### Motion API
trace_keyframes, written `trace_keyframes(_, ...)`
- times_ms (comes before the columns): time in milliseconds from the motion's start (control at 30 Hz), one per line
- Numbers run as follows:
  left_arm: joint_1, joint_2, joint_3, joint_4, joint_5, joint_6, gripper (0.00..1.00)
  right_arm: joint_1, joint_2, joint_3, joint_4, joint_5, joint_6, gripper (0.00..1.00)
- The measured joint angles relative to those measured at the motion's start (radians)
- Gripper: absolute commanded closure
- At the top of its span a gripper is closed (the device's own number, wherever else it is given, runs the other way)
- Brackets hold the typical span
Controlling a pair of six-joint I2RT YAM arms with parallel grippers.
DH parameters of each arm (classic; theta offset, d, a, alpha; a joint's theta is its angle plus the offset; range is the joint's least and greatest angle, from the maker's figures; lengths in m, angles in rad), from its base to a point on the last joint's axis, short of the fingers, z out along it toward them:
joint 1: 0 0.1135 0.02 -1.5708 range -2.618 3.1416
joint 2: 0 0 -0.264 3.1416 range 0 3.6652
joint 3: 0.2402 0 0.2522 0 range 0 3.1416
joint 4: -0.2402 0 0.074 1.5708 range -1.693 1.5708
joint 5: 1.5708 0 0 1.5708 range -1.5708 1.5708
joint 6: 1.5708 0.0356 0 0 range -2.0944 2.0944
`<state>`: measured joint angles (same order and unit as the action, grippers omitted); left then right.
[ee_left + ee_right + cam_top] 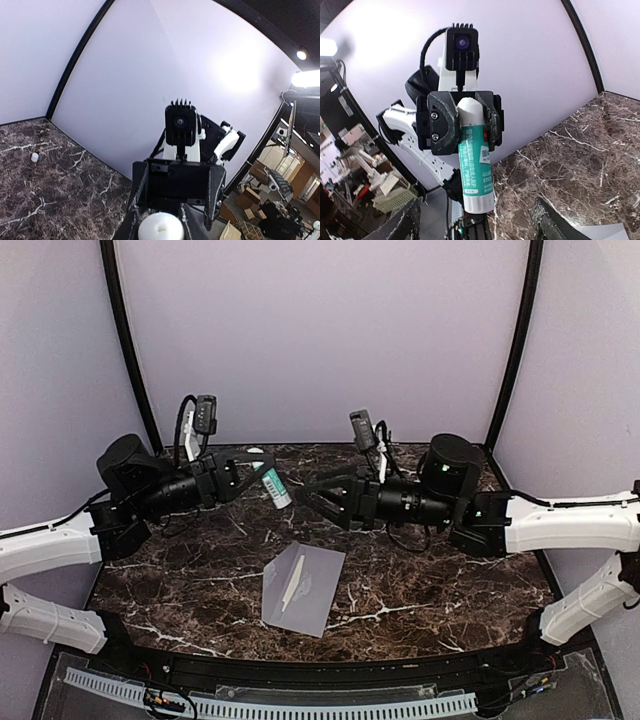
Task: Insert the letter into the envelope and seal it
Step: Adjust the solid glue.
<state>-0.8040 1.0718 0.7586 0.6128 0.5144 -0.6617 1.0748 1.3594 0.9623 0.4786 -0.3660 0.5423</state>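
Reaching in from the left edge of the bench (pixel 180 580), the left gripper (pixel 262 480) is clamping its 2 fingers on a glue stick (pixel 274 486). The stick is a white tube with a green label, tilting down and to the right from the grip above the back half of the bench. A small white cap (pixel 35 156) is sitting on the marble near the back wall, at the left of the left wrist view. Just right of the stick, the right gripper (pixel 312 502) is facing the left one with its 2 fingers standing wide apart. The right wrist view is showing them spread toward either side of the frame, with the stick ahead of them and not touching them. Nearer the front edge, about midway along the bench, the envelope (pixel 305 590) is lying flat and slightly turned, apart from both grippers. Only a narrow cream strip of the letter (pixel 289 588) is showing on it, running along its left part; how far in the letter is sitting I cannot tell.
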Motion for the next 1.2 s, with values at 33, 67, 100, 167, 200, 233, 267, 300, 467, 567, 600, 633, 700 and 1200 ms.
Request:
trace_keyframes(33, -0.002, -0.003, -0.009, 0.023, -0.022, -0.008, 0.93, 0.006, 0.003, -0.015, 0.048, 0.013, 0.03, 0.26)
trace_keyframes(67, -0.005, -0.005, -0.019, 0.055, -0.051, -0.017, 0.93, 0.011, 0.008, -0.023, 0.083, 0.023, 0.057, 0.25)
trace_keyframes(100, -0.008, -0.006, -0.027, 0.079, -0.074, -0.024, 0.93, 0.018, 0.016, -0.028, 0.122, 0.03, 0.082, 0.25)
trace_keyframes(167, -0.016, -0.006, -0.042, 0.126, -0.117, -0.036, 0.93, 0.031, 0.039, -0.029, 0.196, 0.045, 0.136, 0.24)
trace_keyframes(200, -0.021, -0.006, -0.048, 0.144, -0.138, -0.041, 0.93, 0.036, 0.051, -0.029, 0.226, 0.05, 0.159, 0.24)
trace_keyframes(233, -0.026, -0.005, -0.051, 0.159, -0.154, -0.044, 0.93, 0.04, 0.064, -0.029, 0.251, 0.053, 0.18, 0.24)
trace_keyframes(267, -0.03, -0.005, -0.053, 0.173, -0.168, -0.047, 0.93, 0.043, 0.075, -0.028, 0.27, 0.053, 0.199, 0.24)
trace_keyframes(300, -0.034, -0.005, -0.054, 0.185, -0.18, -0.049, 0.93, 0.043, 0.09, -0.027, 0.294, 0.055, 0.22, 0.25)
trace_keyframes(467, -0.045, -0.005, -0.055, 0.23, -0.224, -0.056, 0.93, 0.044, 0.151, -0.002, 0.344, 0.057, 0.296, 0.27)
trace_keyframes(567, -0.052, -0.005, -0.055, 0.251, -0.235, -0.06, 0.93, 0.044, 0.181, 0.02, 0.372, 0.052, 0.329, 0.31)
trace_keyframes(600, -0.054, -0.003, -0.055, 0.257, -0.238, -0.061, 0.93, 0.044, 0.187, 0.026, 0.379, 0.051, 0.335, 0.33)
trace_keyframes(633, -0.057, -0.002, -0.055, 0.263, -0.239, -0.062, 0.93, 0.044, 0.195, 0.034, 0.392, 0.048, 0.348, 0.35)
trace_keyframes(700, -0.06, 0.005, -0.055, 0.275, -0.24, -0.065, 0.93, 0.044, 0.203, 0.045, 0.408, 0.047, 0.36, 0.41)
trace_keyframes(1200, -0.072, 0.016, -0.063, 0.325, -0.246, -0.076, 0.93, 0.044, 0.274, 0.121, 0.496, 0.022, 0.441, 0.62)
